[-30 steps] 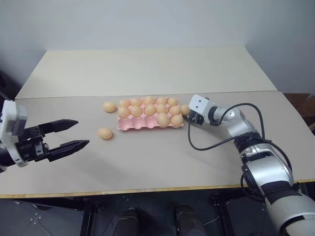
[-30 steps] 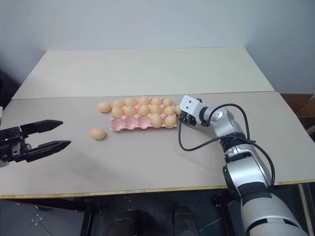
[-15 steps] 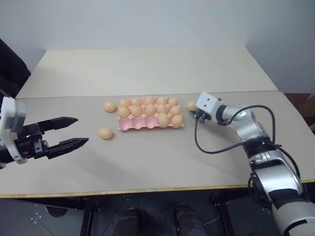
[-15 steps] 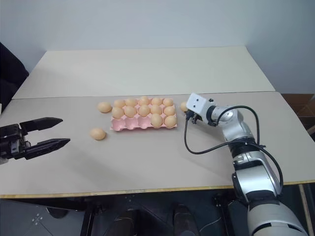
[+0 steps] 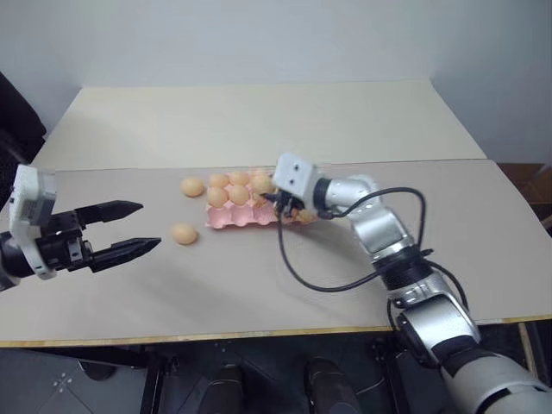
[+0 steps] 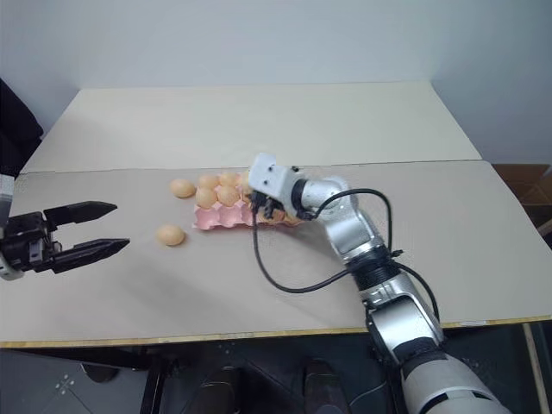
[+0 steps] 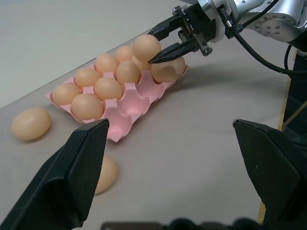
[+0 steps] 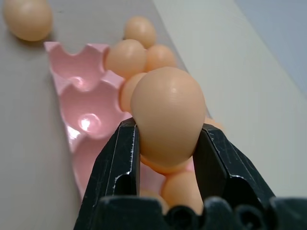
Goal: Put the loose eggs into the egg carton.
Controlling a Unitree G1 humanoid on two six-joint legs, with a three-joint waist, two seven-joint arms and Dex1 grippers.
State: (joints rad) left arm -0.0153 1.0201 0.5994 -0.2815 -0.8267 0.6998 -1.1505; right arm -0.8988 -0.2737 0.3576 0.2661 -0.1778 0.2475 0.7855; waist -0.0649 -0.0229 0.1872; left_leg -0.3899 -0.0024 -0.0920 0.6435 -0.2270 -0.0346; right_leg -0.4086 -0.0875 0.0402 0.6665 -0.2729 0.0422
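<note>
While the right gripper (image 7: 165,48) was clamped on one egg (image 8: 167,115) above the egg carton (image 5: 235,216), two loose eggs (image 5: 184,233) lay at the carton's nine o'clock; the left gripper (image 5: 147,228) stood spread wide, empty.

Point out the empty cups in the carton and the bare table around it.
Three front-row cups at the egg carton's left end lie empty. Bare table runs in front of it, and behind it to the wall. Crowded: the right gripper, holding an egg above the filled cups, and two loose eggs at the left.
</note>
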